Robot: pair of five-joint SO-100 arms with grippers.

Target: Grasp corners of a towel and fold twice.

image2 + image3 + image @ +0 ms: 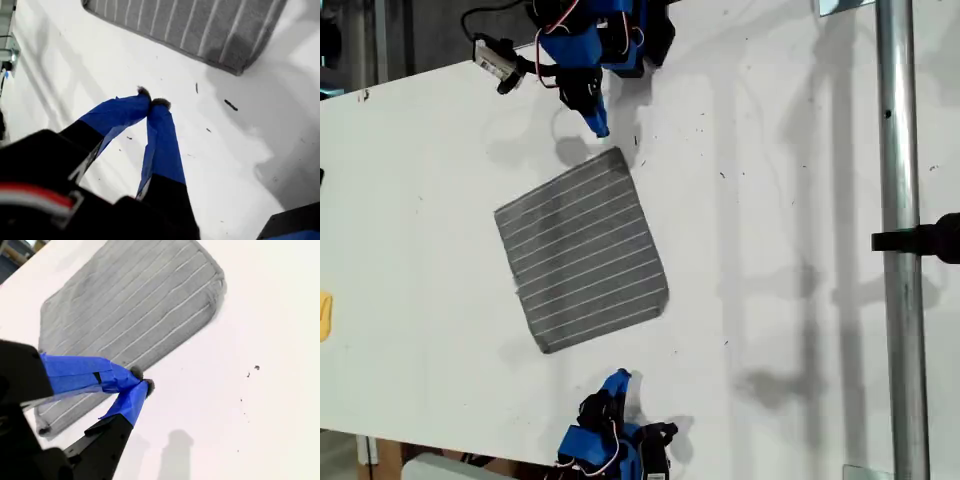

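Grey, white-striped square cloth towel (582, 251) lies flat mid white counter (770, 250), unfolded. My first tool (152, 102) & second tool (142, 379) both closed, empty, just off towel's edges, prob. staged for corner grabs

My second hand (141, 380) sits low over the white worktop (270, 315), both blue-taped fingers (75, 372) brought together, tips touching or nearly so, nothing btwn them. Tips are just beside one long edge of the towel (130, 305); they don't touch it. Towel lies flat, grey w/ thin white stripes running along its length, one rounded corner (217, 275) out toward 1 o'clock from the tips. A few dark specks (256, 368) on the worktop at approx 3 o'clock.
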